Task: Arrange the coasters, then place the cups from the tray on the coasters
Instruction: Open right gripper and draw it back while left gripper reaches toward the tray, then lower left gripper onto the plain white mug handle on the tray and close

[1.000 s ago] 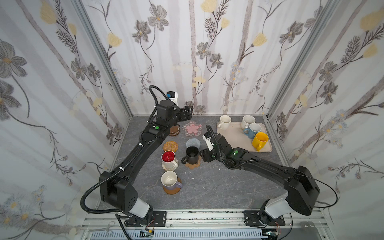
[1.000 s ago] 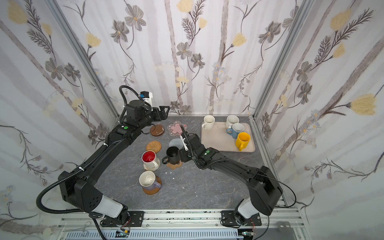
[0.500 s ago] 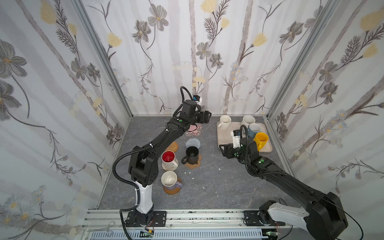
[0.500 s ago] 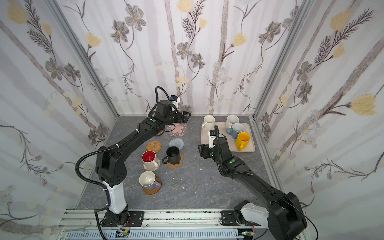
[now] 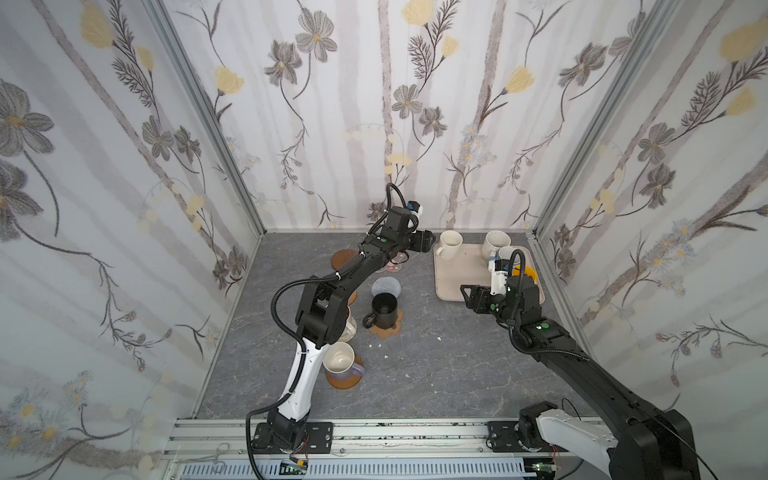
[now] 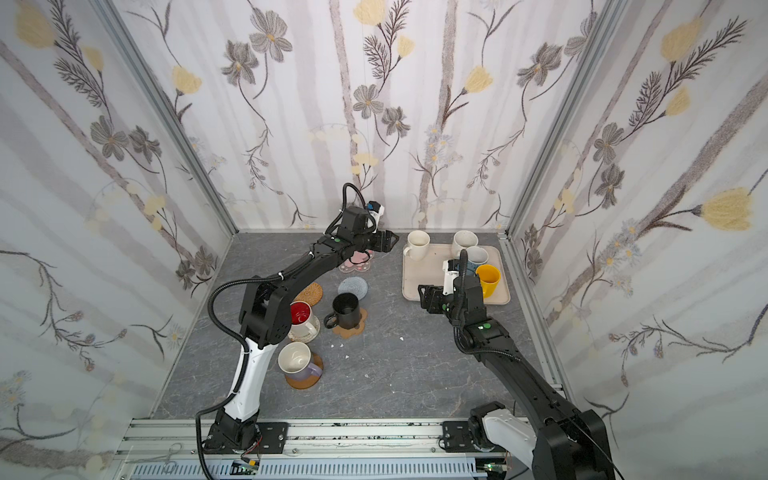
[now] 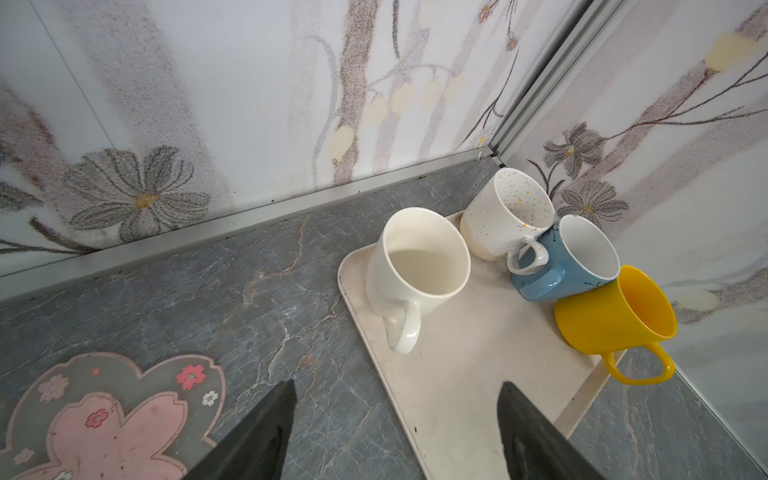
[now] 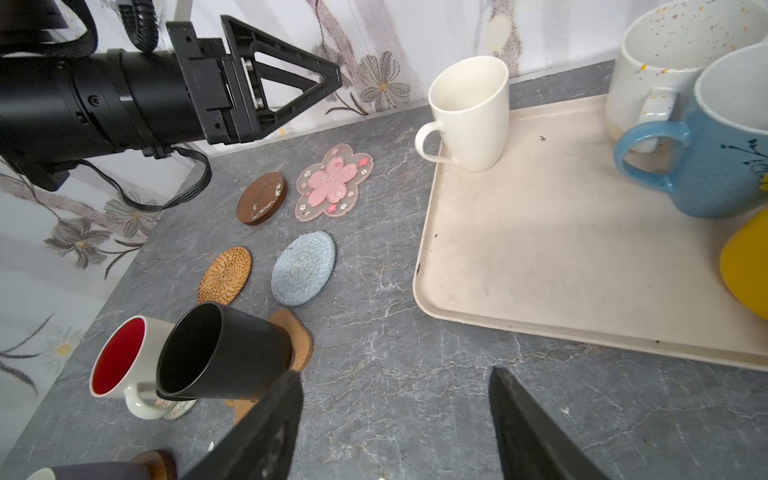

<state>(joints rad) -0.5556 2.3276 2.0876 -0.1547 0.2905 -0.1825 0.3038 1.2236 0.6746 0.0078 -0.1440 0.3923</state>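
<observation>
We saw the grey surface [image 5: 436, 365] carrying the beige tray [image 5: 457, 270] at its far right (cream mug [image 7: 415, 282], speckled mug [image 7: 498, 216], blue mug [image 7: 557, 274] and yellow mug [image 7: 611, 316] stood on it). The left claw [image 7: 397, 384] and the right claw [image 8: 395, 372] both gaped, empty. The black mug [image 5: 384, 307] sat on the paw coaster [image 5: 388, 332].

it was a robot test booth: floral wallpaper panels [image 5: 374, 104] stood behind and beside the grey marble-look tabletop [image 5: 436, 374], metal frame posts [image 5: 209, 112] rose at its far corners, and an aluminium rail [image 5: 415, 432] holding two arm bases [image 5: 286, 436] ran along its near edge.
</observation>
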